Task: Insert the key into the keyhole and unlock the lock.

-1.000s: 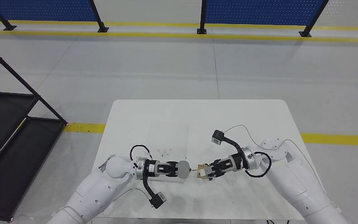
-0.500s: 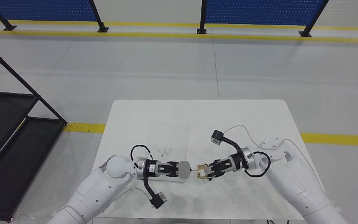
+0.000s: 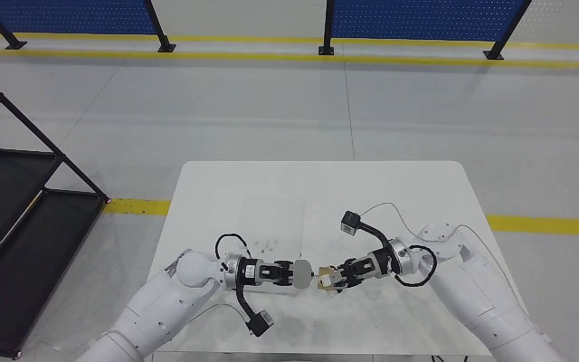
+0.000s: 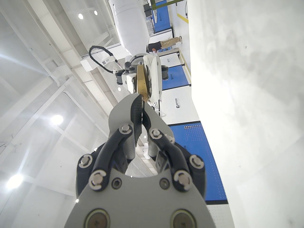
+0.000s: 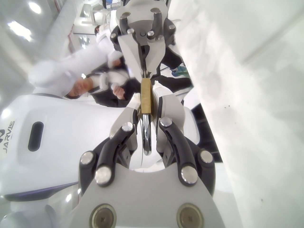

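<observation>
The lock [image 5: 145, 93] is a flat, narrow block of brushed brass with squared edges; a polished steel shackle [image 5: 147, 134], rounded and shiny, loops out of its end toward the right wrist. The right gripper [image 5: 147, 106] is clenched on the brass body, its white-covered fingers [image 5: 171, 105] pressing the two broad faces, so the lock lies between them with its shackle-free end jutting past the fingertips.

The key [image 5: 144, 73] is a thin, dark metal blade seen edge-on. The left gripper [image 4: 140, 103] is clamped on it between ribbed black pads [image 4: 135, 110], and the blade sticks out just ahead of the fingertips. Its tip meets the brass end face straight in front of that claw — how deep it sits in the keyhole I cannot tell.

Both forearms lie low and roughly level over the near part of the smooth white table [image 3: 380, 190], elbows bent outward and wrists in one line, so the two claws face each other nose to nose — apart but for key and lock.
</observation>
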Robot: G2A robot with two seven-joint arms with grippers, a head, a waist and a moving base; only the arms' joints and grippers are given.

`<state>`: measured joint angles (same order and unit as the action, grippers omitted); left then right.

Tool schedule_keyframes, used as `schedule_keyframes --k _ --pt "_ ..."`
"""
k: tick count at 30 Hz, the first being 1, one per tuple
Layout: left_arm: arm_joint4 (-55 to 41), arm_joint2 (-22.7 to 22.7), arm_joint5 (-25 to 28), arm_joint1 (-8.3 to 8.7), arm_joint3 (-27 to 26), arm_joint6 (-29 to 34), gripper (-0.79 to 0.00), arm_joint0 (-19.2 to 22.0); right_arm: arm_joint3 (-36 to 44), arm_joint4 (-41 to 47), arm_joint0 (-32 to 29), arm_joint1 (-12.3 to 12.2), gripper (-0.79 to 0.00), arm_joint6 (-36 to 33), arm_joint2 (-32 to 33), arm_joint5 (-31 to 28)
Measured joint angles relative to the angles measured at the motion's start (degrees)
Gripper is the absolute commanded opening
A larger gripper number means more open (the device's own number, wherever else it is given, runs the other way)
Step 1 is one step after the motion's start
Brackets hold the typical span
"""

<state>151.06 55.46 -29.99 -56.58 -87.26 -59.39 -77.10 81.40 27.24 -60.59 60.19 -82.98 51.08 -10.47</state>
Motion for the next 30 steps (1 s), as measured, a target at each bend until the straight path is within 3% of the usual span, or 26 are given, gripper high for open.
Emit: schedule_keyframes --k 7,9,22,25,28,30 --pt "0.1 -0.6 -0.1 -0.21 0.5 0.3 -0.785 0.5 -0.2 0.5 0.0 0.0 -0.785 0.0 -0.1 -0.2" --pt "-0.1 -0.7 -0.2 -0.24 0.5 0.5 0.0 0.5 -0.3 0.6 0.0 0.1 -0.785 0.0 -0.1 -0.3" --pt "-4.8 1.9 1.8 0.32 -1.5 1.7 0.0 -1.4 -1.7 1.4 0.0 0.0 -0.785 0.3 0.4 -0.9" --pt "-8.6 3.2 6.5 0.74 -3.6 1.3 0.0 -2.8 -2.2 1.7 0.0 0.0 -0.785 0.2 0.5 -1.0" --pt "-13.4 4.5 16.0 1.34 -5.1 0.5 0.0 -4.1 -2.7 2.0 0.1 0.0 -0.785 -0.1 0.4 -0.9" --pt "-18.4 5.6 25.0 1.71 -5.3 -0.9 0.0 -4.3 -3.0 2.1 0.2 0.1 -0.785 -0.2 0.3 -0.8"
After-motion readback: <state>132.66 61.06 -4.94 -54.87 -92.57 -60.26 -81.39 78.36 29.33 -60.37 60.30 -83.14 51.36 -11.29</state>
